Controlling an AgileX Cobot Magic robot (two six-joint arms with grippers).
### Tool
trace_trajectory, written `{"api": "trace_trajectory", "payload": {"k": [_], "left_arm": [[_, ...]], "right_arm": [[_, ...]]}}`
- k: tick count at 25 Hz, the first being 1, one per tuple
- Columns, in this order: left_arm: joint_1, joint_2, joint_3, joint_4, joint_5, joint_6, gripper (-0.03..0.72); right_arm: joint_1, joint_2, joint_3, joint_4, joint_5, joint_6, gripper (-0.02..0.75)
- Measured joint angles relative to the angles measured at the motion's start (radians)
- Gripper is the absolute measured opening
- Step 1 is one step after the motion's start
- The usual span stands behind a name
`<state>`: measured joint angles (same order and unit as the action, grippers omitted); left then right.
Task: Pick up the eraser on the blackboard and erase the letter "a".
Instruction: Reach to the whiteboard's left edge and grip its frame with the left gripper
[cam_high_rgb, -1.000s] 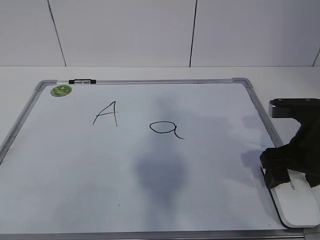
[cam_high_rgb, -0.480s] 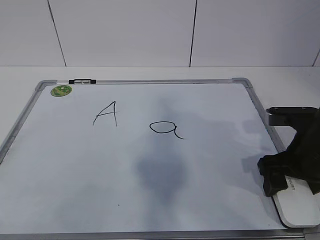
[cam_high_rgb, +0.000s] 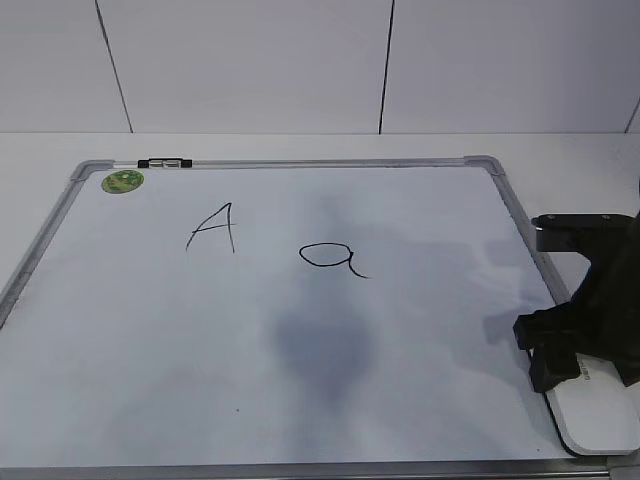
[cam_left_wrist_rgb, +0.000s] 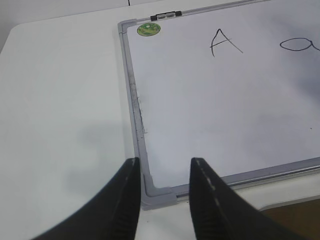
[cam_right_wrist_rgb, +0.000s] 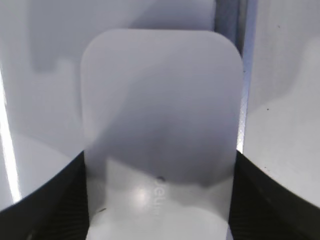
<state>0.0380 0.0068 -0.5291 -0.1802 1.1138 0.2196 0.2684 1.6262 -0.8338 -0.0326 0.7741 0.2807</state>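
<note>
The eraser (cam_high_rgb: 598, 405) lies at the board's (cam_high_rgb: 300, 400) near right corner, across the grey frame, part on the board and part beyond it. The right gripper (cam_high_rgb: 585, 360) is down over it, one finger (cam_high_rgb: 552, 362) on each long side. In the right wrist view the eraser (cam_right_wrist_rgb: 160, 130) fills the gap between the two fingers (cam_right_wrist_rgb: 45, 200), which stand at its edges; whether they press on it or only bracket it I cannot tell.

The small "a" (cam_high_rgb: 330, 257) sits near the board's middle, well apart from the eraser, with bare board between them. The capital "A" (cam_high_rgb: 213, 228) is to its left. A green sticker (cam_high_rgb: 122, 181) marks the far left corner, and a black-and-silver clip (cam_high_rgb: 165, 162) sits on the top frame beside it.

The left gripper (cam_left_wrist_rgb: 162, 170) hovers above the board's near left corner (cam_left_wrist_rgb: 157, 192), jaws partly open and holding nothing. The white table (cam_left_wrist_rgb: 60, 125) lies all around.
</note>
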Motion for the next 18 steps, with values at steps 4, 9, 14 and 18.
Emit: {"api": "trace_trajectory", "payload": {"k": [4, 9, 14, 18], "left_arm": [[0.0, 0.0, 0.0, 0.0, 0.0, 0.0, 0.236], [0.0, 0.0, 0.0, 0.0, 0.0, 0.0, 0.236], [0.0, 0.0, 0.0, 0.0, 0.0, 0.0, 0.236], [0.0, 0.0, 0.0, 0.0, 0.0, 0.0, 0.236]], "right_arm": [[0.0, 0.0, 0.0, -0.005, 0.002, 0.002, 0.531], [0.0, 0.0, -0.002, -0.006, 0.013, 0.004, 0.531], [0.0, 0.006, -0.033, -0.01, 0.054, 0.004, 0.53], [0.0, -0.032, -0.043, -0.015, 0.072, 0.004, 0.529]]}}
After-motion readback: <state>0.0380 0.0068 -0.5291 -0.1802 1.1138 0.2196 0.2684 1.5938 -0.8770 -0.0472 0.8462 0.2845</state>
